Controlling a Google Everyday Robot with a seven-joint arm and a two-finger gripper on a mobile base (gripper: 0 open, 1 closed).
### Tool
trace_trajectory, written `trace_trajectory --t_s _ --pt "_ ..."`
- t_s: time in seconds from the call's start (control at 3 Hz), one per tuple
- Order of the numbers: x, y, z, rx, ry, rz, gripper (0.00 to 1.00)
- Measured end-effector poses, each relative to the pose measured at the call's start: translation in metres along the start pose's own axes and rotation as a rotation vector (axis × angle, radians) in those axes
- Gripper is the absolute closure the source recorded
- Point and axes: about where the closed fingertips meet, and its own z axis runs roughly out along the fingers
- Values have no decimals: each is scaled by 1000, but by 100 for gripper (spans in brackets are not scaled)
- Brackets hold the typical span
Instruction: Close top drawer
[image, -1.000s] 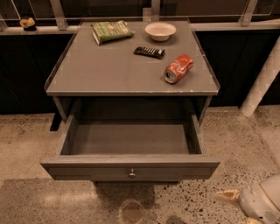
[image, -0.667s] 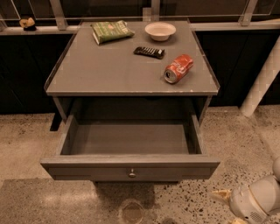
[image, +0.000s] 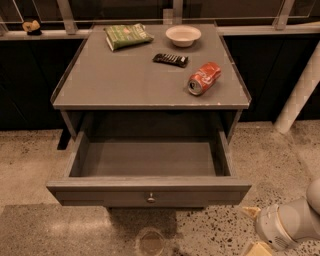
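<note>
The top drawer (image: 150, 187) of the grey cabinet is pulled far out, and its inside is bare. Its flat front panel carries a small round metal knob (image: 151, 198) at the centre. My gripper (image: 253, 230) is low at the right, below and to the right of the drawer's front right corner, apart from it. Its two pale fingertips (image: 249, 212) point left and stand apart, with nothing between them. The lower drawers are hidden under the open one.
On the cabinet top (image: 125, 85) lie a green snack bag (image: 127, 36), a white bowl (image: 183, 35), a dark bar (image: 170, 59) and a red soda can (image: 204, 78) on its side. A white pole (image: 300, 92) leans at the right. The floor is speckled stone.
My gripper has moved left, closer to the drawer's front right corner, and its second fingertip has come into view. The drawer has not moved.
</note>
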Motion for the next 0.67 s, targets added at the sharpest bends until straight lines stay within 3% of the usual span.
trace_trajectory --t_s 0.67 --pt "-4 -3 6 -5 29 -23 0"
